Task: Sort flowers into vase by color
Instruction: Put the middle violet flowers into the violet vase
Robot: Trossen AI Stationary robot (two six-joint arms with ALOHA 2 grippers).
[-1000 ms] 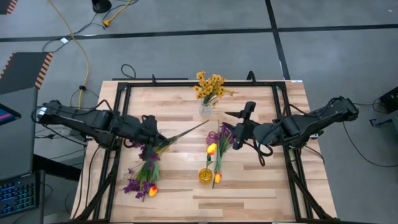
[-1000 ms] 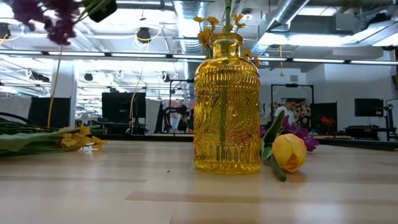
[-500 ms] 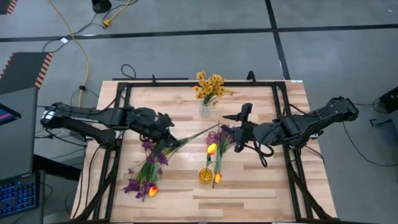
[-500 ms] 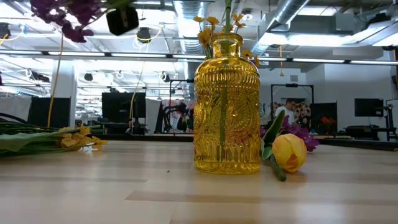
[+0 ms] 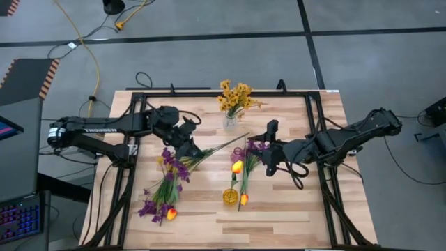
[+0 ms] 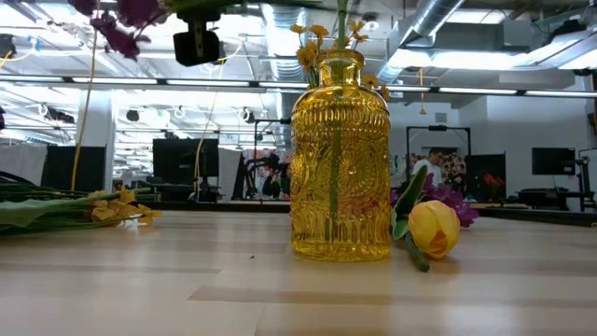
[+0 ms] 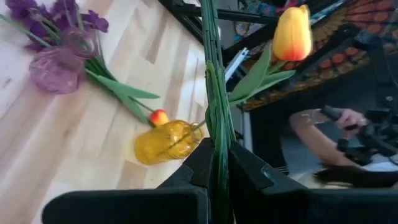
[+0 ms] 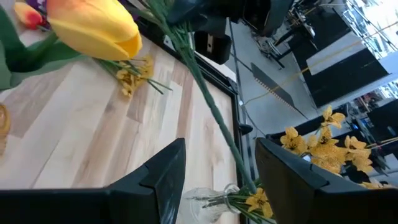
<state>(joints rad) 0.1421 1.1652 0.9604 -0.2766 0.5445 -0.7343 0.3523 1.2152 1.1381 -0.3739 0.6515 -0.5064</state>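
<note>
My left gripper (image 5: 188, 147) is shut on a purple flower (image 5: 171, 164) and carries it above the table's middle left. The flower's purple blossoms (image 6: 112, 21) show at the top of the low view. My right gripper (image 5: 267, 150) is open, right of the purple vase with purple blossoms (image 5: 251, 148). A yellow glass vase (image 5: 230, 196) holds one tulip (image 5: 237, 166); a second tulip (image 6: 434, 229) lies on the table against it. A clear vase (image 5: 231, 123) at the far edge holds yellow clustered blooms (image 5: 235, 97). More flowers (image 5: 160, 202) lie near the table's left edge. My left gripper pinches the flower's green stems (image 7: 217, 146) between its two fingers, about midway along them, the fingers lying across the stems. The flower is lifted clear of the table. Its bare stem end (image 5: 244, 136) points toward the table's right, and the blossoms hang toward the near left.
A black frame (image 5: 209, 93) runs around the table top. The held stem (image 8: 211, 115) passes in front of my right gripper, close to the clear vase (image 8: 211, 199). Loose yellow blooms (image 6: 121, 205) lie at the left. Bare wood shows along the near edge (image 5: 279, 223).
My left gripper, still shut on the purple flower, has moved toward the table's right and a little toward the far edge, carrying the flower with it. The stem end now reaches further right, nearer the clear vase. My right gripper has edged slightly left.
</note>
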